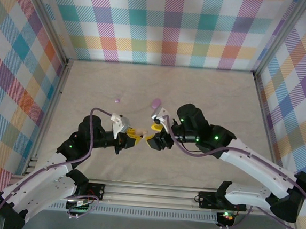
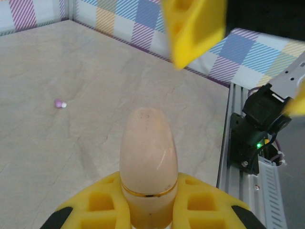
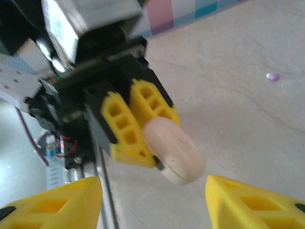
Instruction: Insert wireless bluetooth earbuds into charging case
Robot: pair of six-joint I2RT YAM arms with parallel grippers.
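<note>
Lid work is the step in hand as I read it: the cream-white, egg-shaped plastic charging case with its thin gold seam looks closed, and no bud can go in until it opens. My left gripper is clenched on that case at about the seam, yellow fingers hugging both sides, with the long rounded end jutting free above the marbled beige table. My right gripper faces the case's free end with its yellow fingers spread and nothing between them, one to either side of the tip and short of touching it. One tiny light purple earbud with a pale tip lies on the table well beyond the case and to its left in my overhead camera. A larger light purple rounded thing also lies beyond the case, nearer to it, and I cannot tell whether it is a second case. To do this well I would bring the right fingers in square to the case, close on the free half clear of the seam, and lever gently with the left grip held firm. The shell looks smooth and glossy, so a skewed pinch could squirt it out. Where the hinge sits I cannot tell, so I would go slowly.
</note>
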